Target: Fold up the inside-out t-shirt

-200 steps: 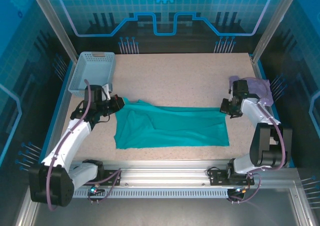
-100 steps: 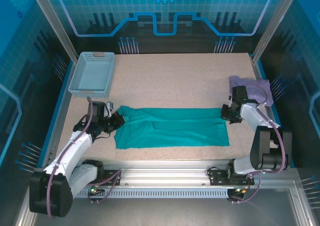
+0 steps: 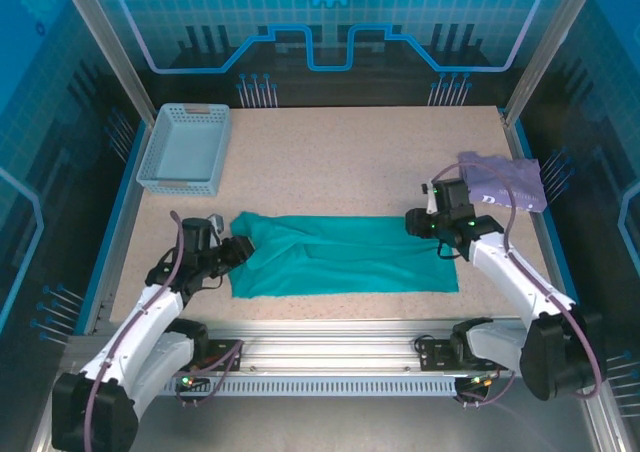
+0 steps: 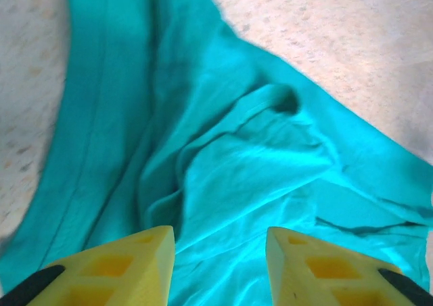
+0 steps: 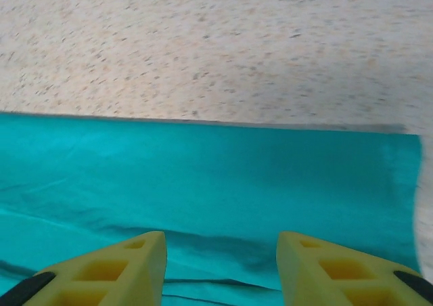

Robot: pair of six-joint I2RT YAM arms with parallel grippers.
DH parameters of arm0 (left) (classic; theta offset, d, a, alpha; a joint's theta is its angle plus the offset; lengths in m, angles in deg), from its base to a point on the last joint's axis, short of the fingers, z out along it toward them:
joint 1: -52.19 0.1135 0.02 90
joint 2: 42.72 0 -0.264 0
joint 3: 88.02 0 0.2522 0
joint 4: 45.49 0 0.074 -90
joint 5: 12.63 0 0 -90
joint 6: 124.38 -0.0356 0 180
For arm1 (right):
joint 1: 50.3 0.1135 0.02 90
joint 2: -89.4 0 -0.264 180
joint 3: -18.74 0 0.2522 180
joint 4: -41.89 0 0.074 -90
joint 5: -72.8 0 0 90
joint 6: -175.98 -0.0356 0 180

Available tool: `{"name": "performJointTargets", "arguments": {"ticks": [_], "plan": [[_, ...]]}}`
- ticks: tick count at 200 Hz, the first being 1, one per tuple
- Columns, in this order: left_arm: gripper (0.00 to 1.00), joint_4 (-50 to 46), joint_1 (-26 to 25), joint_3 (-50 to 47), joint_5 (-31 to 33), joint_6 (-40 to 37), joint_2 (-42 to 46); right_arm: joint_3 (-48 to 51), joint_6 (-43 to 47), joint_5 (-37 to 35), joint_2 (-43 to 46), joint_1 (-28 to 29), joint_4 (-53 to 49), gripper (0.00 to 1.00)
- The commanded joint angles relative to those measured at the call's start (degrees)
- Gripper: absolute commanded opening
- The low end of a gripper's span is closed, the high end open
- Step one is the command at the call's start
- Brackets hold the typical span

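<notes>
Letting go seems to be what has just happened. A second ago both arms stood at the far corners of the inside-out t-shirt (image 3: 345, 257); now both have left them.

The left gripper (image 3: 238, 250) has drawn back toward its base and sits at the shirt's left end. In the left wrist view, the left gripper (image 4: 218, 233) has its yellow fingers spread wide with nothing between them, and bunched teal cloth (image 4: 223, 150) lies just ahead of the tips.

The shirt itself now lies as a band about as wide as a second ago, its far edge in about the same place. The lengthwise fold therefore looks laid down rather than carried.

The right gripper (image 3: 415, 222) has swung inward over the shirt's far right corner. In its wrist view the right gripper (image 5: 222, 238) is also wide and empty, with smooth cloth (image 5: 203, 177) ahead of the tips and the straight folded edge just beyond.

My judgement is that the next fold runs across the band, end to end.

For room, the basket (image 3: 183, 184) stands well beyond the left fingers. Bare table (image 3: 350, 162) opens past both sets of tips. The lavender garment (image 3: 505, 182) lies near the right fingers on their outer side, so a wide swing there could snag it.
</notes>
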State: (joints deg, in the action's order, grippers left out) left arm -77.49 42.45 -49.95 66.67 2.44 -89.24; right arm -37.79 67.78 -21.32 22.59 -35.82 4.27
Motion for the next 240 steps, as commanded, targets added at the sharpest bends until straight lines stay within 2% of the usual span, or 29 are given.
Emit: {"name": "performJointTargets", "arguments": {"ticks": [1,40,86,106,146,169,185,199,216,240], "plan": [[0.47,6.08,-3.91,5.67,5.05,-5.93,-6.64,-1.43,-1.40,-0.32,-3.73,1.67,3.30,0.47],[0.52,11.16,-7.05,13.88,4.90,-12.13,-25.53,-3.35,-2.27,0.17,-8.05,3.29,3.21,0.47],[0.53,13.18,-9.02,20.33,5.78,-15.98,-38.98,-2.56,-2.25,-0.19,-7.43,3.54,2.94,0.47],[0.44,11.65,-9.72,20.97,5.39,-15.64,-40.54,-2.35,-2.23,-0.39,-7.45,3.54,2.59,0.47],[0.13,8.73,-11.69,17.91,4.38,-13.95,-35.97,-1.88,-2.50,-0.46,-8.21,3.49,2.94,0.47],[0.07,4.45,-14.93,15.08,2.96,-11.64,-30.44,-2.06,-2.34,-0.62,-8.36,3.54,2.26,0.47],[0.09,0.96,-18.45,12.81,1.14,-8.51,-25.98,-1.83,-2.19,-0.99,-8.02,3.56,1.89,0.47],[0.24,-2.28,-21.61,11.12,-0.50,-5.07,-22.18,-1.63,-2.12,-1.13,-7.89,3.54,1.64,0.47],[0.33,-4.86,-24.25,9.88,-3.79,-2.96,-17.96,-1.58,-2.25,-0.82,-7.94,3.53,1.61,0.47],[0.46,-6.63,-24.43,11.08,-8.97,-4.85,-13.07,-2.07,-2.65,-0.02,-8.43,3.69,1.88,0.47]]}}
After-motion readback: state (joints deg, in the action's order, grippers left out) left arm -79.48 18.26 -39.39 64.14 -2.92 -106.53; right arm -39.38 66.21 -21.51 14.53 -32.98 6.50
